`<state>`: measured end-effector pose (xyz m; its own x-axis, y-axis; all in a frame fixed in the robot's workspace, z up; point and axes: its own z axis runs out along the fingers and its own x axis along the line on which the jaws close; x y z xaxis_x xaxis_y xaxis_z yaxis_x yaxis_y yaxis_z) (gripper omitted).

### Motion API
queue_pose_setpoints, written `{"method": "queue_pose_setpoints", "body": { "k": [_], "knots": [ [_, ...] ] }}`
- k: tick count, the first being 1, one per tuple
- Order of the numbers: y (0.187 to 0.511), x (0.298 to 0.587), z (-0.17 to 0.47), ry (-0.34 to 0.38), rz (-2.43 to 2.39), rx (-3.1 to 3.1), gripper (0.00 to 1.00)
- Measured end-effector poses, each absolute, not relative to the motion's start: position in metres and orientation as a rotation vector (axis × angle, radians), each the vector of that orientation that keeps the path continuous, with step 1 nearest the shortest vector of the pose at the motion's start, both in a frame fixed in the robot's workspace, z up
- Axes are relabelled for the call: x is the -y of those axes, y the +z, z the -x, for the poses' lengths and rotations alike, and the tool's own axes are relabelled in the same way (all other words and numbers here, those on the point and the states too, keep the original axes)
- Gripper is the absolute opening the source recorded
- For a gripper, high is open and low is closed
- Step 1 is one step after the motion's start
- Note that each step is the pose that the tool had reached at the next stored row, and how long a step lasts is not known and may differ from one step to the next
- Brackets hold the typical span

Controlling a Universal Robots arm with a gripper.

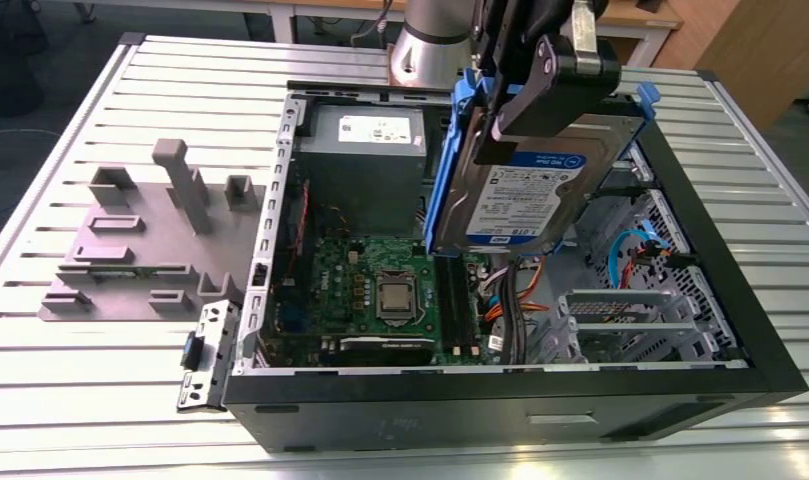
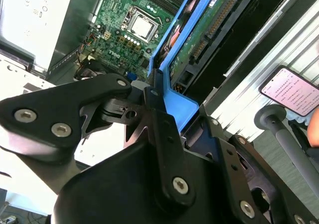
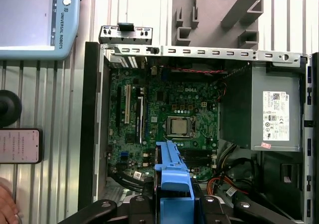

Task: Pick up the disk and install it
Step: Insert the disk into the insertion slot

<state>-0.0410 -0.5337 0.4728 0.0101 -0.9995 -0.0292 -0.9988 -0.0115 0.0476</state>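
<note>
The disk (image 1: 531, 195), a silver drive with a blue-and-white label in a blue carrier, hangs upright above the open computer case (image 1: 511, 400). My gripper (image 1: 544, 85) is shut on the carrier's upper end. In the first wrist view the blue carrier (image 3: 173, 184) sits clamped between the black fingers (image 3: 133, 204), over the motherboard (image 3: 164, 119). The second wrist view has the carrier's blue frame (image 2: 172, 92) and the drive's green circuit-board underside (image 2: 199, 40), with the gripper (image 2: 149, 109) closed on it. The disk is held above the case, touching nothing inside.
The grey slotted holder (image 1: 137, 240) lies on the slatted table at the exterior view's left of the case. Inside the case are the power supply (image 1: 364, 150), orange and blue cables (image 1: 631, 250) and a metal drive cage (image 1: 631, 320). A phone (image 3: 20, 145) lies on the table.
</note>
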Motion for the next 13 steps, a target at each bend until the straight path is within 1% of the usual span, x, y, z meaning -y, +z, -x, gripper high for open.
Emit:
{"method": "queue_pose_setpoints", "body": {
  "k": [5,13],
  "knots": [
    [0.473,0.536,0.041,-0.085,-2.223,2.199,0.37],
    [0.472,0.549,0.033,-0.085,-2.223,2.199,0.37]
  ]
}}
